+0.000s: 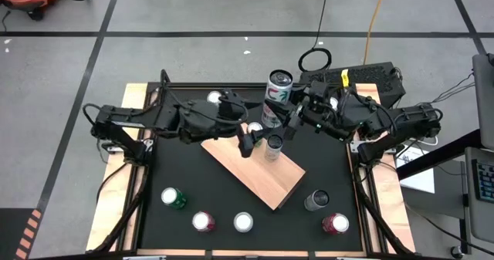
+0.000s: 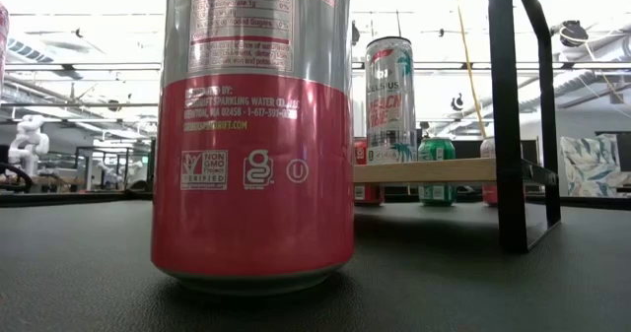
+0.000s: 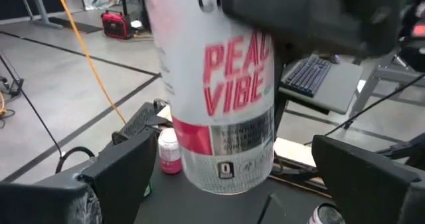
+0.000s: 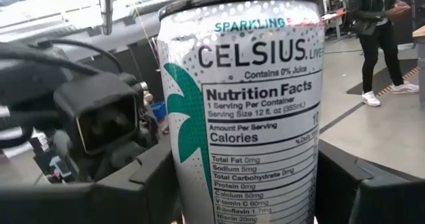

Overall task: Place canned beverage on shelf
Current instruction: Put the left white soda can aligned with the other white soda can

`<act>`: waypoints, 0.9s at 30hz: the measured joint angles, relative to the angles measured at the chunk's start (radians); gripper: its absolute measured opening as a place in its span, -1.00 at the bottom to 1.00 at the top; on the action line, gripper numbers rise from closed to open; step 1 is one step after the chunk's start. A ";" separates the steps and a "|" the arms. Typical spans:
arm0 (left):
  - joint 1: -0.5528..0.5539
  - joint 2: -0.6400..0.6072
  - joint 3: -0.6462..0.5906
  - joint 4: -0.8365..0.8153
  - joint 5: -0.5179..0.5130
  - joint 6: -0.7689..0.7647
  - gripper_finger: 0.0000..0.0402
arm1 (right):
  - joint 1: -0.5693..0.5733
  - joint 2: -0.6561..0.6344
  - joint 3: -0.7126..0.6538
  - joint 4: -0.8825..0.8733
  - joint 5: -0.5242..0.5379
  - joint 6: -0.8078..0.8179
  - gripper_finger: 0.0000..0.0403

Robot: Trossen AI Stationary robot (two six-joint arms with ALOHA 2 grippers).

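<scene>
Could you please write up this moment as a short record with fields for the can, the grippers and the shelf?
held can: tall silver Celsius can with teal and pink print, upright between the right gripper's fingers
right gripper: shut on the can, above the back end of the shelf
left gripper: open, facing the can
shelf: light-tan wooden board with black corner rods, lying diagonally mid-table
other cans: five along the table's front

A tall white can (image 3: 222,111) with red letters stands between the two dark fingers (image 3: 123,174), which are wide apart. A small pink can (image 3: 169,152) sits farther off, near one finger.
</scene>
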 joint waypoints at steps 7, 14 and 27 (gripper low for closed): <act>0.000 0.037 0.000 0.033 -0.004 -0.029 0.99 | 0.000 0.000 0.000 0.001 0.000 0.004 0.17; 0.003 0.049 0.000 0.053 -0.032 -0.078 0.99 | 0.000 0.000 0.000 0.001 -0.004 0.004 0.17; 0.009 0.087 0.000 0.102 -0.087 -0.080 0.99 | 0.000 0.009 0.000 0.004 -0.005 0.005 0.17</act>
